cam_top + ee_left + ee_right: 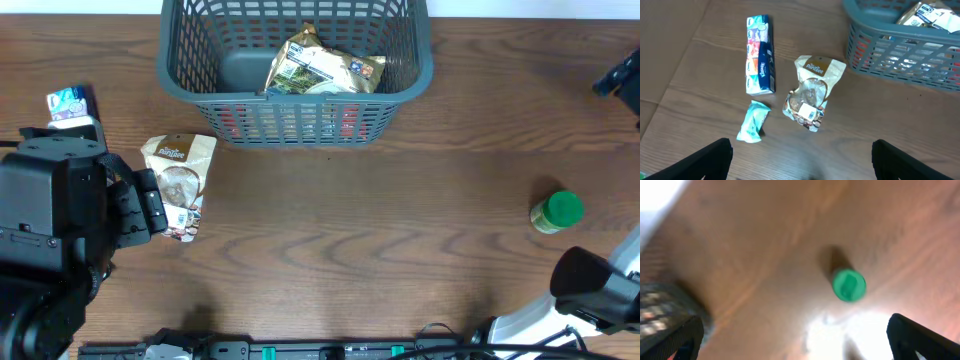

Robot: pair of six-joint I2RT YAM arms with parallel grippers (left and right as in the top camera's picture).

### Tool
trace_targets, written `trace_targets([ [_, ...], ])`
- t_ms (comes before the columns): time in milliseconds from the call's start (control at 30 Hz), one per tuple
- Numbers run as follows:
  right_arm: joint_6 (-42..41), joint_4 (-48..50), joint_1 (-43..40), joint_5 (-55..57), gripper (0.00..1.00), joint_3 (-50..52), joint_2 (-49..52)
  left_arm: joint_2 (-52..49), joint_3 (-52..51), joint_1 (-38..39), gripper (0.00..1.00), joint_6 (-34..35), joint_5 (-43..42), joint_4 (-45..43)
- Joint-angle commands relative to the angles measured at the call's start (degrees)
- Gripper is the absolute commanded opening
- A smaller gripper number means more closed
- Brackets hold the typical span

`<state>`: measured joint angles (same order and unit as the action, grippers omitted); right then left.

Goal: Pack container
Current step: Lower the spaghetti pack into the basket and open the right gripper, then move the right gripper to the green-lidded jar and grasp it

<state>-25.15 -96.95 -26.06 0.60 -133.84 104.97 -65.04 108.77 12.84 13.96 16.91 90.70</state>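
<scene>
The container [300,112], a dark grey lattice basket, stands at the table's far middle with a green-and-gold packet [322,68] lying inside it. A beige snack pouch [178,178] lies flat on the wood left of the basket. My left gripper [802,167] is open and empty, hovering just short of that pouch [812,92]. A small jar with a green lid [557,212] stands at the right. Above and beyond the jar [849,285], my right gripper [797,345] is wide open with nothing between its fingers; that view is blurred.
A long tissue pack [760,55] and a small teal packet [753,121] lie left of the pouch. The basket's corner [900,55] is at the upper right in the left wrist view. A cable strip runs along the near table edge [300,350].
</scene>
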Motion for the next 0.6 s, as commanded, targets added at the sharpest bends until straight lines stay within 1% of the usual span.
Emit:
trace_targets([
  [0, -1.5, 0.4, -2.2, 2.0, 0.99, 9.1, 0.4, -0.1, 0.0, -0.3, 0.89, 0.7, 0.8, 0.2],
  [67, -1.4, 1.6, -3.4, 3.8, 0.99, 15.0, 0.4, -0.1, 0.0, -0.3, 0.89, 0.7, 0.8, 0.2],
  [300, -0.9, 9.6, -7.8, 3.7, 0.99, 32.4, 0.4, -0.1, 0.0, -0.3, 0.89, 0.7, 0.8, 0.2],
  [567, 0.0, 19.8, -9.6, 3.7, 0.99, 47.6, 0.4, -0.1, 0.0, -0.3, 0.89, 0.7, 0.8, 0.2],
])
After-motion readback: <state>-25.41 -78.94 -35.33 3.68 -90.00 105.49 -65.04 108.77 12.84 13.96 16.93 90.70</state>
